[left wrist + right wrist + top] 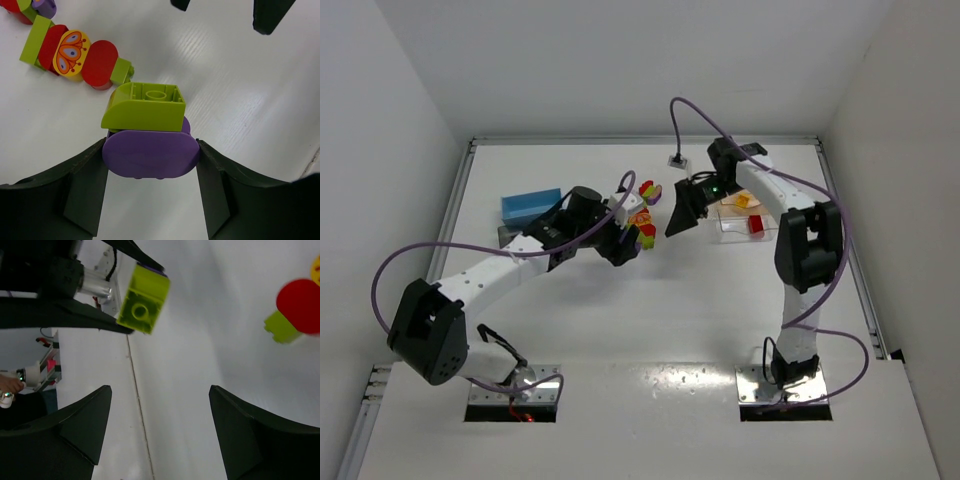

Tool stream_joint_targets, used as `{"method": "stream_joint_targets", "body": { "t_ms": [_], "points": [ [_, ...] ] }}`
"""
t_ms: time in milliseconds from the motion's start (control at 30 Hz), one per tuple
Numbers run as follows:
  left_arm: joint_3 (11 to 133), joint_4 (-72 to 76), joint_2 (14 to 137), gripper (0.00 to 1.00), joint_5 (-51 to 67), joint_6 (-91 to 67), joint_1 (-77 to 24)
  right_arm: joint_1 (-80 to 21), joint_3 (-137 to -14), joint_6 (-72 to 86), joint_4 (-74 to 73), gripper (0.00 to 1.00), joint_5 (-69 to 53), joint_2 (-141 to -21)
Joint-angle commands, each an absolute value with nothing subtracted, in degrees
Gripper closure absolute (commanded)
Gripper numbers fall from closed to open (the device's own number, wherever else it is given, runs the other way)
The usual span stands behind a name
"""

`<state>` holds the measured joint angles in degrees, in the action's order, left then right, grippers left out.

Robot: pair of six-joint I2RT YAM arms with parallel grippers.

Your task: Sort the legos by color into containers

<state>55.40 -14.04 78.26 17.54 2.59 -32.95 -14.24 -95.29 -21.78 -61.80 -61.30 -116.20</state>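
**Top view.** The left end effector (628,243) and the right end effector (678,216) face each other near the middle of the table (650,320). The loose legos (644,212) lie just beyond them. The clear container (725,226) stands beside the right arm and holds a red block. The dark container with the blue part (531,206) stands beyond the left arm, which partly covers it. Its contents cannot be made out. The stack in the left end effector is too small to resolve here.

**Left wrist view.** The left end effector is closed on a purple block (150,157), with one finger against each side. A lime green block (145,112) sits stacked on the purple block. A row of pieces (75,55) in lime, red and butterfly-printed yellow lies near on the table, at the upper left.

**Right wrist view.** The right end effector stands wide apart and holds nothing. The lime green block faces it, and the purple block is almost wholly hidden behind that block.
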Motion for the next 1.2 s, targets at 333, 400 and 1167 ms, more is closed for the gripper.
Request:
{"method": "stream_joint_targets", "body": {
  "t_ms": [333, 400, 1167],
  "points": [
    [57.48, -12.13, 76.2, 0.64, 17.14, 4.13, -35.85, -19.42, -100.11, -16.7, -56.7, 0.2, -63.9, -116.1],
    [57.48, -12.13, 76.2, 0.64, 17.66, 4.66, -35.86, -19.95, -100.11, -14.51, -54.94, 0.2, -63.9, -116.1],
    [57.48, -10.02, 75.67, 0.64, 17.67, 3.96, -36.91, -23.91, -103.89, -10.99, -53.7, 0.43, -65.12, -121.46]
  ]
}}
